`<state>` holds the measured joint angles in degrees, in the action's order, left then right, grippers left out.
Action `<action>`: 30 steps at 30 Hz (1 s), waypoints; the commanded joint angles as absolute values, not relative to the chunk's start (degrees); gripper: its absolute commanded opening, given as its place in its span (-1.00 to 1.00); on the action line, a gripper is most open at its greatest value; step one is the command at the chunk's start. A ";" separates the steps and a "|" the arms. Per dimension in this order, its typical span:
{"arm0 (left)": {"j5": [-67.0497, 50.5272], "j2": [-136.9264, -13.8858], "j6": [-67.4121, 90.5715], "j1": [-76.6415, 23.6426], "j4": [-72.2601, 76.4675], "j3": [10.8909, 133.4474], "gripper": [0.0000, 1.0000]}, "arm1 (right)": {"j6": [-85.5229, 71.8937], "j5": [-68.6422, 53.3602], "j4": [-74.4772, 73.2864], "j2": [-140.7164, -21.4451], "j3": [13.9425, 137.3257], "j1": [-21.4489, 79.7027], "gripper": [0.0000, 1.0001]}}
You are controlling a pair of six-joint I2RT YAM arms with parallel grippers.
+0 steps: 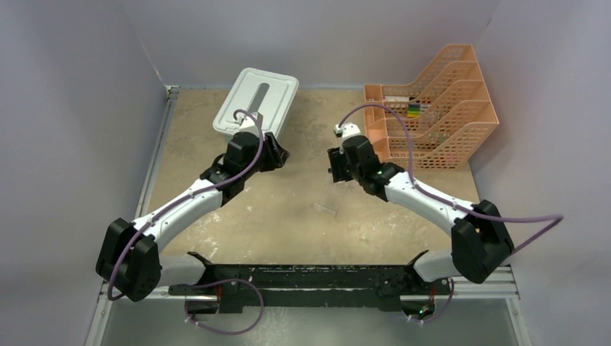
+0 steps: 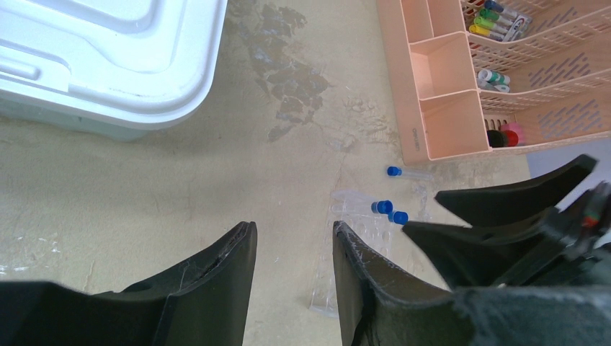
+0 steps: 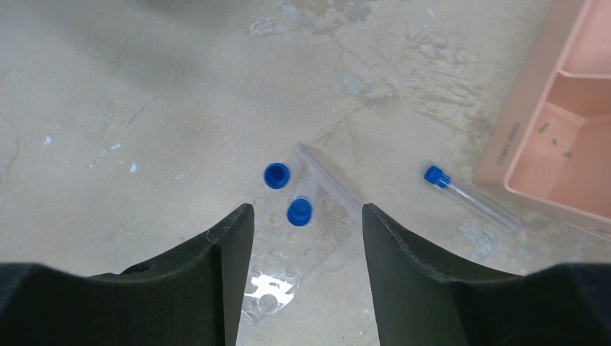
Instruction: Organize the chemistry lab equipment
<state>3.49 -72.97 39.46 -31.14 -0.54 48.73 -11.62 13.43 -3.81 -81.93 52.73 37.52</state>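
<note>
The clear rack (image 3: 328,223) is of glassy plastic with round holes and sits on the rough, stained beige table (image 3: 108,108), near the orange mesh tray (image 3: 519,137). Two blue-capped tubes (image 3: 277,175) are in it, round caps facing up. A third tube (image 3: 472,196) lies flat just beside the tray. The right gripper (image 3: 306,209) hangs over the rack, black fingers wide apart, holding nothing. The left gripper (image 2: 294,225), moderately open and empty too, points more sideways than down near a smooth white plastic box (image 2: 108,58).

Orange tray (image 2: 425,79) (mesh-patterned), blue-capped tubes (image 3: 299,211), white lid (image 2: 108,58)
</note>
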 commanded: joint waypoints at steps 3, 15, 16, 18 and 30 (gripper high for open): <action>4.98 -70.37 39.84 -30.54 1.97 48.05 -0.13 | -16.68 9.88 -8.94 -75.53 57.43 29.89 0.13; 5.79 -69.71 39.48 -30.25 1.97 48.05 -0.09 | -7.82 9.77 -19.67 -89.65 63.25 23.22 -0.17; 5.68 -69.62 39.43 -30.24 1.89 48.05 -0.09 | -6.81 9.80 -19.66 -91.01 63.94 23.06 -0.15; 5.63 -69.61 39.09 -30.15 1.62 48.24 -0.09 | -4.92 10.17 -19.23 -93.61 65.03 23.04 -0.11; 5.75 -69.48 37.51 -29.49 0.53 49.67 -0.08 | 5.76 8.24 -19.87 -101.99 69.72 23.01 -0.10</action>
<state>5.06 -71.33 38.87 -30.00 -0.75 47.99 0.99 9.13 -19.49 -101.65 67.05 23.18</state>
